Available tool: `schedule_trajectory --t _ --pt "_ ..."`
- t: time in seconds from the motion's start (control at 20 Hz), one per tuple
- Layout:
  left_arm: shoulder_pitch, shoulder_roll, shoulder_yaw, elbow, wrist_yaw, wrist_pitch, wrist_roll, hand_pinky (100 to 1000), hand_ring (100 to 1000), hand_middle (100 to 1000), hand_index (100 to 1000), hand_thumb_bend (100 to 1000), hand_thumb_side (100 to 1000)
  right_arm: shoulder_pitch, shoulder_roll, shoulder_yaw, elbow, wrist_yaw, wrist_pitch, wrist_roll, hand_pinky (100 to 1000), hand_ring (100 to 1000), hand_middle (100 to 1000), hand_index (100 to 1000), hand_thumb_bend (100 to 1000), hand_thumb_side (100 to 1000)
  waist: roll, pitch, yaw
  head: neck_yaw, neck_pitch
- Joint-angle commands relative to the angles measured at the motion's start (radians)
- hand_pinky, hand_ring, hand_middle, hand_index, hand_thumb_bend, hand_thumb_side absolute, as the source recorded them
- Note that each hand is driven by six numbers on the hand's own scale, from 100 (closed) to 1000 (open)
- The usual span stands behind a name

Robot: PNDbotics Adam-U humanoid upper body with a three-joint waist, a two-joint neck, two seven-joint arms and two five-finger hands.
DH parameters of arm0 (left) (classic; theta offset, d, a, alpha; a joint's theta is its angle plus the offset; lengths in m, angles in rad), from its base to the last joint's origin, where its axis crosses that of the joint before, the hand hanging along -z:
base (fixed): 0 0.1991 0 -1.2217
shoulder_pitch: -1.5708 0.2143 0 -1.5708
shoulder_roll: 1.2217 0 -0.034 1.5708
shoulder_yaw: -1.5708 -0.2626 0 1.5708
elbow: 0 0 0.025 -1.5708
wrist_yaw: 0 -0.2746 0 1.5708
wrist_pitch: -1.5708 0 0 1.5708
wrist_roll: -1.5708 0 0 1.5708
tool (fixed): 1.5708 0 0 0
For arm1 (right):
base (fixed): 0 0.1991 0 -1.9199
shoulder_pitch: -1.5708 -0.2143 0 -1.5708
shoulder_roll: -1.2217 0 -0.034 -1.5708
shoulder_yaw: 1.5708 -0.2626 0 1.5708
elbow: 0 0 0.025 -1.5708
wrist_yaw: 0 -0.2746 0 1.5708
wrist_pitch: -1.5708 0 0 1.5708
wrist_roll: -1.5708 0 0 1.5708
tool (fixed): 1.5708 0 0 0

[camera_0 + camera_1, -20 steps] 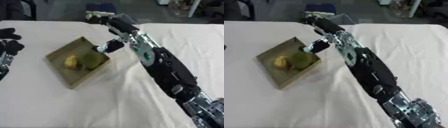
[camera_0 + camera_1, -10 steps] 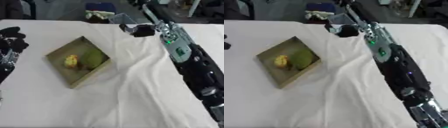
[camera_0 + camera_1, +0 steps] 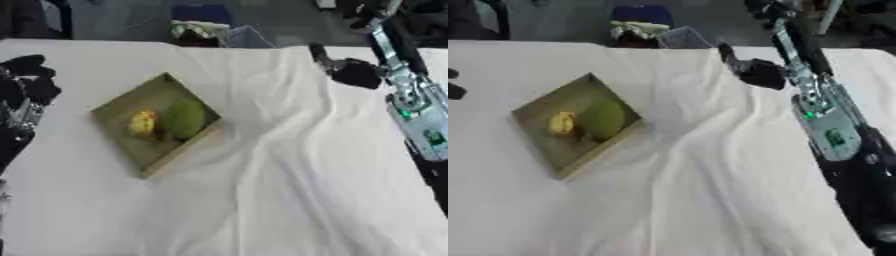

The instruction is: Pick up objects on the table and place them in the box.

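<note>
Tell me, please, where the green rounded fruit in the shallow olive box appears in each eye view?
Left eye view: the green rounded fruit lies left of centre, inside the shallow olive box, just right of the small yellow fruit.
Right eye view: the same fruit sits further left, at about the same height, again right of the yellow one.
Shared landmark: the box's lower corner, pointing toward the camera.

1. Soft, even light washes my white-clothed bench (image 3: 262, 200); no glare.
2. Everything looks smeared, my right arm (image 3: 824, 125) most of all.
3. Faint shadows sit in the cloth folds; the background is dim.
</note>
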Motion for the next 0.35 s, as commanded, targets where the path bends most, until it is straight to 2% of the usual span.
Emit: schedule_trajectory --t 0.05,0.35 --pt "-0.007 0.018 0.009 -0.009 -0.003 -0.001 0.008 655 593 635 807 462 689 0.044 -0.018 -0.025 -0.105 -0.057 0.026 -0.047 746 805 779 863 267 383 0.003 -0.012 0.002 0.005 -0.009" --pt "-0.006 0.012 0.006 -0.009 -0.001 -0.002 0.005 655 592 634 806 459 691 0.161 0.014 -0.043 -0.218 -0.165 0.016 -0.063 742 800 773 853 238 376 0.007 -0.006 0.003 0.012 -0.002"
